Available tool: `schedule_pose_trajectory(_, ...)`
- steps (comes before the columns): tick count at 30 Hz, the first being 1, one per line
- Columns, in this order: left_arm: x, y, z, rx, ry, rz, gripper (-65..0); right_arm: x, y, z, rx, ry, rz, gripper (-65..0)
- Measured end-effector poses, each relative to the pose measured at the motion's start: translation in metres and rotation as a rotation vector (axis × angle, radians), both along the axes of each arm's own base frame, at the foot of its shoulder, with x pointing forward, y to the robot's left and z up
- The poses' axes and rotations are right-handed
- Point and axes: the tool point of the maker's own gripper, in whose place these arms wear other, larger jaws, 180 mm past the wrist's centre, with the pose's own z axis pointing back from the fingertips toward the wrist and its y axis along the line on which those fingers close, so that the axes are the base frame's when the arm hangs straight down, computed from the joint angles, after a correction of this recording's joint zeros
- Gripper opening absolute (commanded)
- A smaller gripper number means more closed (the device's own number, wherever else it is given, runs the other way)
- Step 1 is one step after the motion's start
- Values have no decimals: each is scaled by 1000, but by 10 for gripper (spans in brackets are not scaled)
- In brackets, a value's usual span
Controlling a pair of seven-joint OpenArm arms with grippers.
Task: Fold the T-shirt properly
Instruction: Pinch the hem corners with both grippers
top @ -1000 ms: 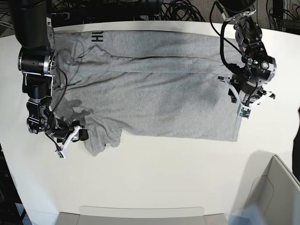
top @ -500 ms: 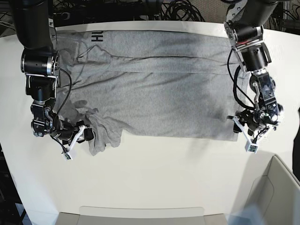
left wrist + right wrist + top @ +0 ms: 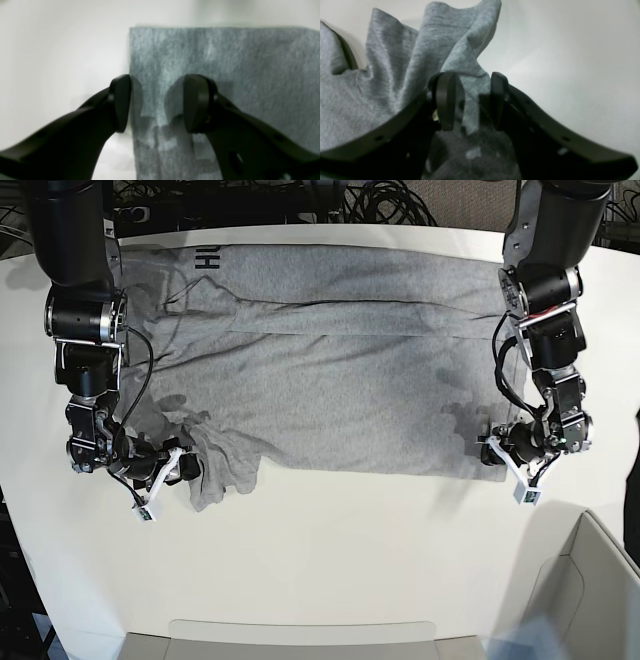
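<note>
Now, T-shirt [image 3: 330, 370] flat, left end effector [image 3: 156, 102] open, right end effector [image 3: 470, 100] open astride sleeve.

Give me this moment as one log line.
left gripper: open over T-shirt corner | right gripper: open around bunched sleeve | fold: not done

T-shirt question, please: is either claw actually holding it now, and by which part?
Neither: the left claw stands open over the T-shirt's hem corner, the right claw open around its crumpled sleeve.

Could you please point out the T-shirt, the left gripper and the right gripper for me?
T-shirt [image 3: 330, 395]: base view, on the flat grey middle of the cloth.
left gripper [image 3: 156, 105]: left wrist view, midway between its open fingertips, over the shirt's corner.
right gripper [image 3: 472, 100]: right wrist view, midway between fingertips straddling a bunched sleeve fold.
</note>
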Motion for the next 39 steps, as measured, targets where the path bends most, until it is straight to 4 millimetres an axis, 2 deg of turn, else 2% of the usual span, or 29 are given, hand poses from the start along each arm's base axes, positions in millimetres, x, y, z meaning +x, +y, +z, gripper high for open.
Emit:
schedule_pose_trajectory(5,17,-8,2,-70,-47,20,-311,0,0,0,1,0,0,-413)
schedule_pose_trajectory(10,21,-15,-5,-128,-61,41,-339,0,0,0,-1,0,0,-422)
schedule_pose_trajectory(12,19,-16,-7,-131,-58,43,-406,0,0,0,-1,0,0,-468)
schedule_pose_trajectory(17,18,-16,-9,-132,-54,44,-605,0,6,-2,-4,3,9,-650)
schedule_pose_trajectory(18,18,-17,-9,-135,-54,45,-623,0,8,-2,-3,3,12,-650)
schedule_pose_trajectory(22,17,-16,-9,-142,-54,50,-629,6,6,1,-28,12,-5,-650)
schedule_pose_trajectory(26,15,-8,-7,-151,-55,66,-630,18,-3,8,-55,-37,-56,-650)
schedule_pose_trajectory(30,14,-2,-6,-188,-63,116,-632,27,-4,16,-53,-64,-68,-650)
schedule_pose_trajectory(32,14,-1,-6,-191,-61,121,-650,35,-4,25,-49,-86,-73,-650)
schedule_pose_trajectory(39,20,2,1,-175,-61,119,-650,59,-4,58,-49,-161,-71,-650)
